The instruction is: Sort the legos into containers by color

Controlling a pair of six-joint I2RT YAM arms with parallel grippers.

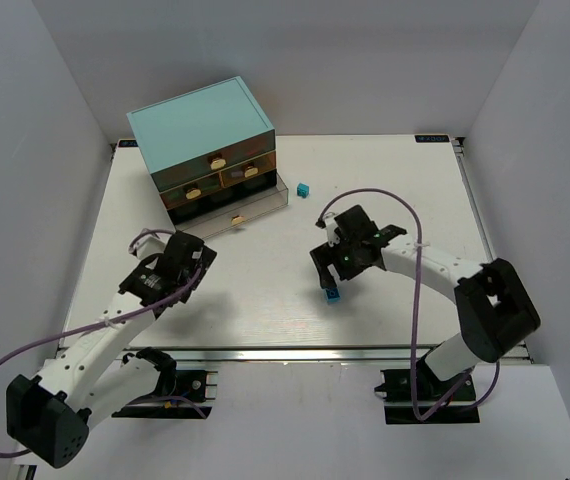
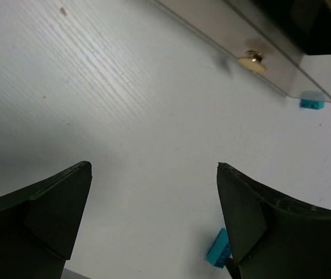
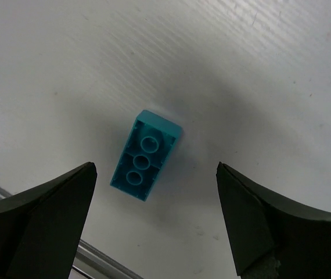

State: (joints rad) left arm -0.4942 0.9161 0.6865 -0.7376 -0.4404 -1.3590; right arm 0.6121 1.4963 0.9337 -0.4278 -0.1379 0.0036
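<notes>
A white, finely ribbed table (image 1: 265, 300) lies under even, soft light. Plain pale walls (image 1: 345, 60) stand at nine, twelve and three o'clock; a metal rail (image 1: 295, 352) runs along its six o'clock edge.

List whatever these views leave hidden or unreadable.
- Top view: what lies inside the drawers; tinted fronts and the cabinet top hide it.
- Top view: most of the near cyan brick, under the right gripper.
- Left wrist view: part of that brick, cut off by the left gripper.
- Top view: the far cyan brick's studs, too small.
</notes>
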